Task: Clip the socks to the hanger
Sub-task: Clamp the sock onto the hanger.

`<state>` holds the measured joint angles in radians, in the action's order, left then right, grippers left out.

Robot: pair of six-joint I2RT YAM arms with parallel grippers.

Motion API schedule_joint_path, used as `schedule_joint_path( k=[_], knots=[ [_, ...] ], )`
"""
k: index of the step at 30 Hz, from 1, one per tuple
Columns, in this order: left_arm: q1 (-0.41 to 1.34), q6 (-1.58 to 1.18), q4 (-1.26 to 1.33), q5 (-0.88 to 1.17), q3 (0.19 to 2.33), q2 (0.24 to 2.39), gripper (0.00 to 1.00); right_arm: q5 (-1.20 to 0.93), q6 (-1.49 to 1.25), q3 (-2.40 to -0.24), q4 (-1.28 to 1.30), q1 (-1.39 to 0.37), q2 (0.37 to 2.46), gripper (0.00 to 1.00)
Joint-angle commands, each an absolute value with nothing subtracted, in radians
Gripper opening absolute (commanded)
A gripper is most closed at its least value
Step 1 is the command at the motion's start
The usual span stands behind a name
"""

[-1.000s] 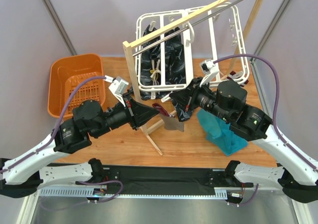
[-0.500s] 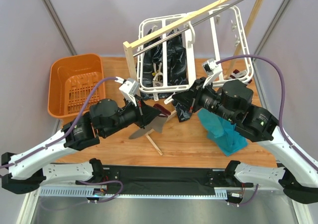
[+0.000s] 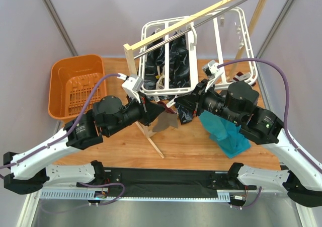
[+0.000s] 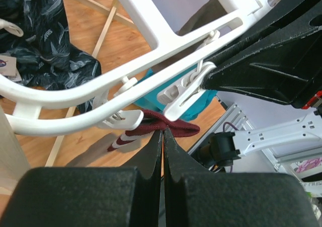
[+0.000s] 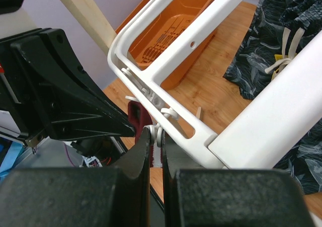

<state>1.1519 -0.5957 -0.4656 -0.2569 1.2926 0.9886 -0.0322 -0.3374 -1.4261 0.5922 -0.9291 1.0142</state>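
Note:
My left gripper (image 3: 161,111) is shut on a taupe sock (image 3: 166,122) by its maroon and white striped cuff (image 4: 173,125) and holds it just under the front rail of the white hanger (image 3: 151,90). My right gripper (image 3: 177,102) is shut on a small white clip (image 5: 160,134) that hangs from that rail (image 5: 201,30). The cuff (image 5: 136,117) sits right beside the pinched clip. In the left wrist view another clip (image 4: 183,91) dangles just above the cuff. The two grippers are almost touching. A second sock hangs from the right part of the hanger.
A black patterned garment (image 3: 173,61) hangs inside the hanger. The wooden pole rack (image 3: 196,15) crosses above it, with a leg (image 3: 151,139) on the table. An orange basket (image 3: 75,83) stands at the left. A teal cloth (image 3: 226,134) lies under my right arm.
My left gripper has moved down a little with the sock, keeping the cuff close to the hanger's front rail. My right gripper has stayed on the clip.

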Motion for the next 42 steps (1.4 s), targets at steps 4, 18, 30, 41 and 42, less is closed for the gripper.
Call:
schedule_joint_path(
  k=[4, 18, 30, 41, 42],
  knots=[
    [1.157, -0.583, -0.471, -0.276, 1.341, 1.003, 0.0, -0.14, -0.316, -1.417, 0.634, -0.948, 1.002, 0.0],
    [1.157, -0.58, -0.476, -0.276, 1.362, 1.032, 0.0, -0.149, -0.314, -1.417, 0.649, -0.95, 1.009, 0.0],
    [1.157, -0.594, -0.488, -0.247, 1.393, 1.042, 0.0, -0.107, -0.296, -1.388, 0.652, -0.95, 1.023, 0.0],
    [1.157, -0.606, -0.48, -0.227, 1.385, 1.023, 0.0, -0.067, -0.265, -1.381, 0.664, -0.95, 1.026, 0.0],
    [1.157, -0.604, -0.477, -0.23, 1.387, 1.022, 0.0, -0.069, -0.265, -1.379, 0.663, -0.948, 1.029, 0.0]
  ],
)
